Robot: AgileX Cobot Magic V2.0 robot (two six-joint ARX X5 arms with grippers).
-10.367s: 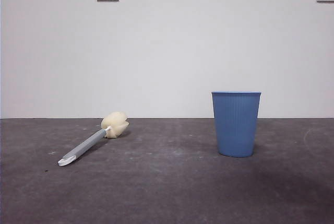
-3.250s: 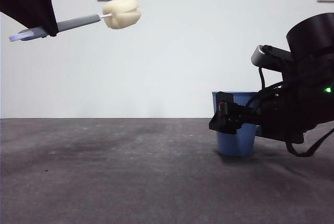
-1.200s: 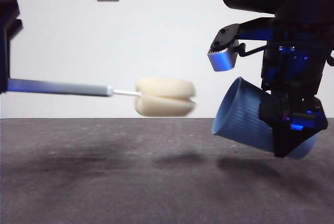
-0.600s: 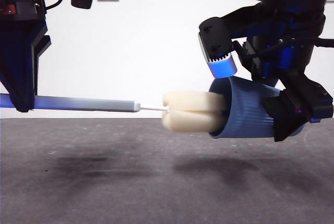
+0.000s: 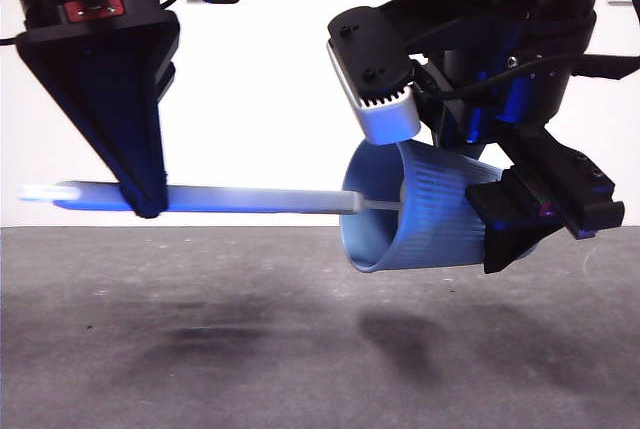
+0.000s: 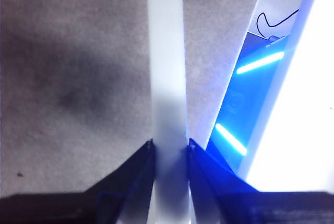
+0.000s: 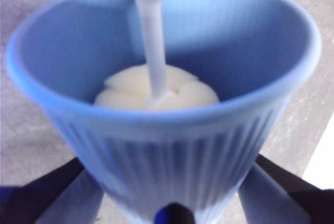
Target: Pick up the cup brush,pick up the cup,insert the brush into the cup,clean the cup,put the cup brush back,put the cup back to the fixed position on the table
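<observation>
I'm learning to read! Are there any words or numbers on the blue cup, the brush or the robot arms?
No words or numbers can be read.
Blue ribbed plastic cup: plain, no print.
Grey-handled cup brush: plain, blurred.
Small red label on the black arm holding the brush: too small to read.

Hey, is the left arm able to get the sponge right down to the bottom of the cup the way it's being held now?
Probably yes. The right gripper holds the cup on its side, mouth facing the brush, and the sponge already sits deep inside with nothing blocking it.
</observation>
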